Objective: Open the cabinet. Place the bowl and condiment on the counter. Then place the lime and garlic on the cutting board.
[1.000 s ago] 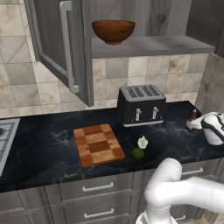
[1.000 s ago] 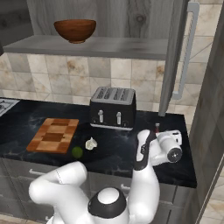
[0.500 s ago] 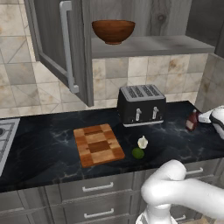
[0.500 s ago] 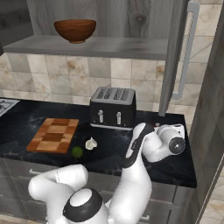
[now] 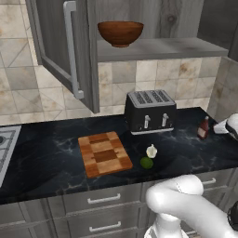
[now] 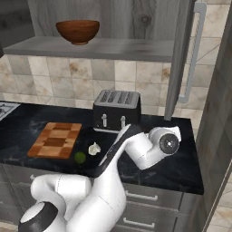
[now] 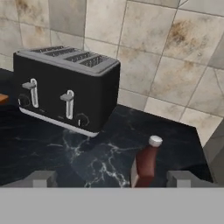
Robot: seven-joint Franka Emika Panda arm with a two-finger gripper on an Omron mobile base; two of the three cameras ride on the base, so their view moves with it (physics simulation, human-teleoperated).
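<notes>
The condiment bottle [image 7: 145, 164] stands upright on the black counter [image 5: 46, 158], right of the toaster, also visible as a small dark bottle [image 5: 203, 128]. My gripper [image 7: 113, 179] is open just in front of it, the bottle standing loose beyond the spread fingertips [image 7: 41, 178], nearer the right one. The wooden bowl [image 5: 120, 32] sits on the shelf of the open cabinet [image 5: 158, 49]. Garlic [image 5: 151, 151] and lime [image 5: 147, 162] lie side by side on the counter, just right of the checkered cutting board [image 5: 104, 153].
A black toaster [image 5: 149, 111] stands against the tiled wall between board and bottle. The cabinet's left door [image 5: 69, 51] and right door [image 6: 183, 59] hang open over the counter. A stove corner [image 5: 4, 144] sits far left. Grey drawers [image 5: 104, 200] run below.
My hand has drawn back to the right, away from the condiment bottle, which stays standing on the counter. Bowl, lime and garlic have not moved.
</notes>
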